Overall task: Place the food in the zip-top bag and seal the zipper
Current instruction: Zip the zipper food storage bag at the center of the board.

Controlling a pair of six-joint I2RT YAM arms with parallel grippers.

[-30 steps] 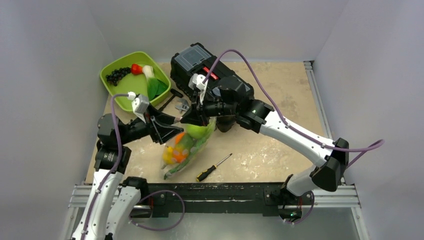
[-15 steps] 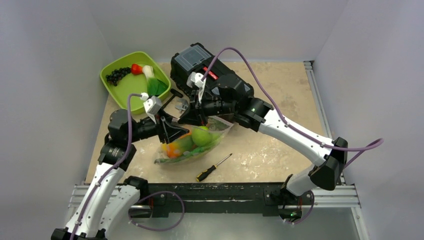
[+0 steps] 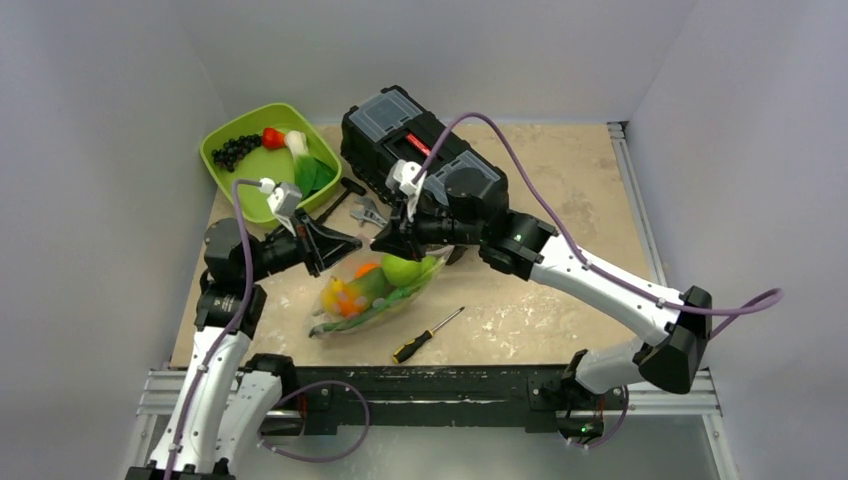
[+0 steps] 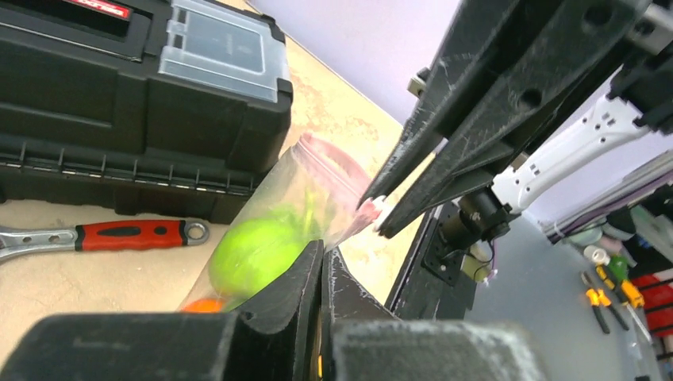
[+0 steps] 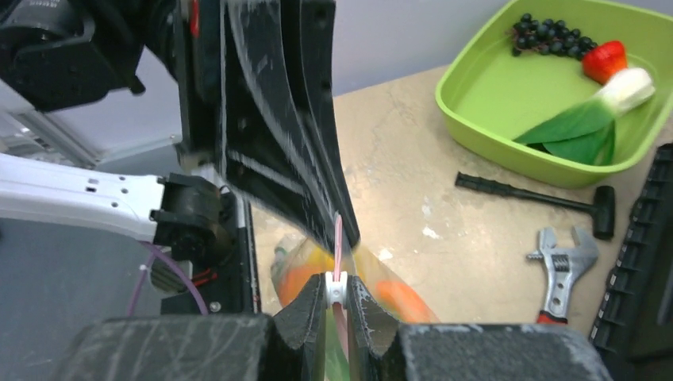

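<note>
- Clear film zip-top bag (image 3: pixel 340 322): floppy, slippery, light in itself, but it sags under the food (image 3: pixel 362 290) (green apple (image 4: pixel 254 255) and orange bits show through). Best taken by the stiffer pink zipper (image 5: pixel 337 238).
- Bag hangs above mid-worktop (image 3: pixel 560 200), just near of the toolbox (image 3: pixel 400 125), mouth lifted.
- Right pincer (image 5: pixel 337 292) is clamped on the zipper.
- Left pincer (image 4: pixel 324 260) is closed at the mouth edge; can't tell whether it has any film.

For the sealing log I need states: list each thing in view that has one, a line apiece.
zip-top bag: hanging in the air, food inside, mouth edge held by both claws
zipper: pinched; sealed or not, cannot tell
left claw: shut on the zip-top bag's mouth edge
right claw: shut on the zipper
toolbox: lid closed
tray: holds grapes and a leek, not yet bagged
</note>
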